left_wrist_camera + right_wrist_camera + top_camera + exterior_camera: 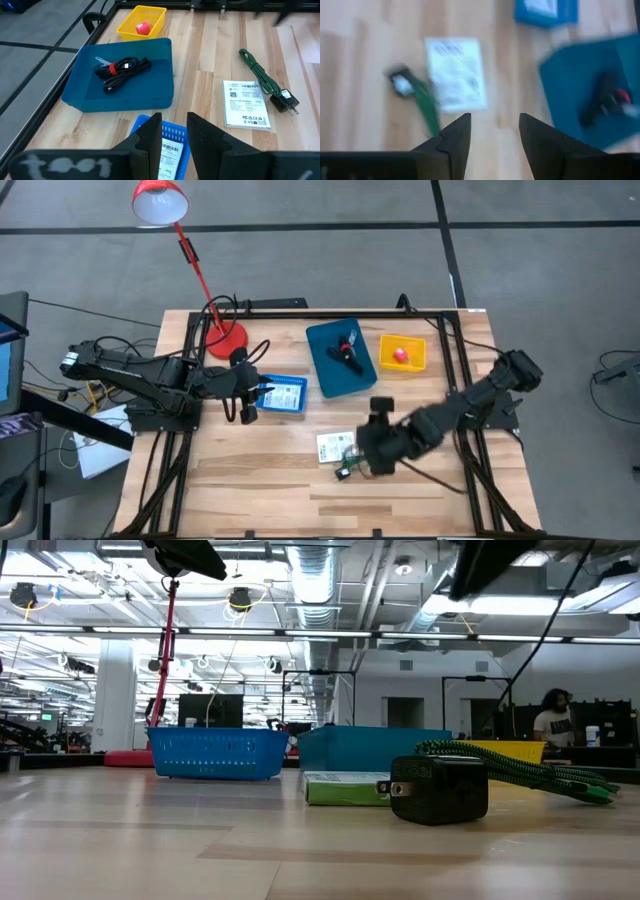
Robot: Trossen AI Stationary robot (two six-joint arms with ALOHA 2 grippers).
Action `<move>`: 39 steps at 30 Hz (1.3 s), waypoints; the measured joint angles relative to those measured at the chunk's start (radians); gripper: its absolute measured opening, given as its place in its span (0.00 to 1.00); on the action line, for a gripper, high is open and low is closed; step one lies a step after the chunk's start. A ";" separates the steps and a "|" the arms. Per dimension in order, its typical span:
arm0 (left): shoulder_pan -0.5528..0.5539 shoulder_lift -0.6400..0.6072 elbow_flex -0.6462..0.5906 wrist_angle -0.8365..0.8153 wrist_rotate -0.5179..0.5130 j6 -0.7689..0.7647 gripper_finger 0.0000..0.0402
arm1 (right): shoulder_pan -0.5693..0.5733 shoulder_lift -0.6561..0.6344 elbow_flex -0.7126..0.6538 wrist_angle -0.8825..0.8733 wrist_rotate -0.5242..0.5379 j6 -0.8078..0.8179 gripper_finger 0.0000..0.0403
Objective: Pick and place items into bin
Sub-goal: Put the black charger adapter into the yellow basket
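Note:
A white printed flat packet lies flat on the wooden table. Beside it lies a green cord with a black plug. A black cable bundle with a red tie lies in the teal bin. A pink bit sits in the yellow basket. My right gripper hovers open next to the packet, on its right-hand side. My left gripper is open over the left end of a small blue basket.
The blue basket holds a white labelled packet. A red desk lamp stands at the table's far left. Black frame rails run along the table's edges. A person sits far off in the room behind.

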 joint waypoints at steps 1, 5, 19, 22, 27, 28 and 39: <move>0.000 0.000 0.000 0.000 0.000 0.000 0.20 | 0.023 0.012 0.001 0.042 0.011 -0.002 0.40; 0.000 0.000 0.000 -0.001 0.000 0.000 0.20 | 0.077 0.053 -0.003 0.143 0.002 -0.011 0.39; 0.000 0.000 0.000 -0.023 0.000 0.000 0.20 | 0.068 0.315 0.100 0.174 -0.180 -0.049 0.37; 0.000 0.000 0.001 -0.020 0.000 0.000 0.20 | 0.055 0.342 0.157 0.129 -0.183 -0.080 0.39; 0.000 0.000 0.000 -0.022 0.000 0.000 0.20 | 0.028 0.390 0.224 0.133 -0.232 -0.134 0.43; 0.000 0.000 0.000 -0.019 0.000 0.000 0.20 | 0.024 0.396 0.227 0.125 -0.251 -0.145 0.44; 0.000 0.000 0.000 -0.024 0.000 0.000 0.20 | 0.012 0.474 0.270 0.082 -0.309 -0.203 0.50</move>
